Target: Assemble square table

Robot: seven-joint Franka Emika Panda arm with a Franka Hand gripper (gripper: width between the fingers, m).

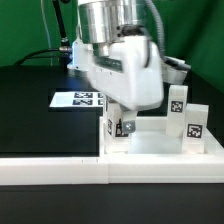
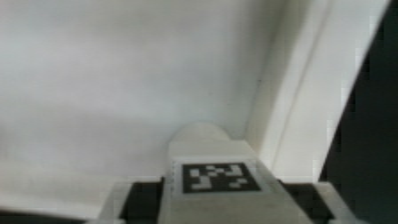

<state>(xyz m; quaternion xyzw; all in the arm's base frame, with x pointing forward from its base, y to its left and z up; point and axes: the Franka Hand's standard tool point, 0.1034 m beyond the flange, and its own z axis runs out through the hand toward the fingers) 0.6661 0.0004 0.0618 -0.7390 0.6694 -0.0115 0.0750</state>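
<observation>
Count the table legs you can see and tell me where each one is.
3. One leg stands under the gripper on the square tabletop. Two more legs stand at its edge toward the exterior view's right. A fourth may be hidden behind the arm.

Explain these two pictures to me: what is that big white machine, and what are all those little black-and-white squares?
The machine is a robot arm; its gripper is down at a white square tabletop lying on a black table. It is assembling a small table. Upright white legs with printed tags stand on the slab. The flat tagged strip is a marker board. One picture is from a camera beside the scene; the other is from the wrist, showing a tagged leg between the fingers, over the slab.
</observation>
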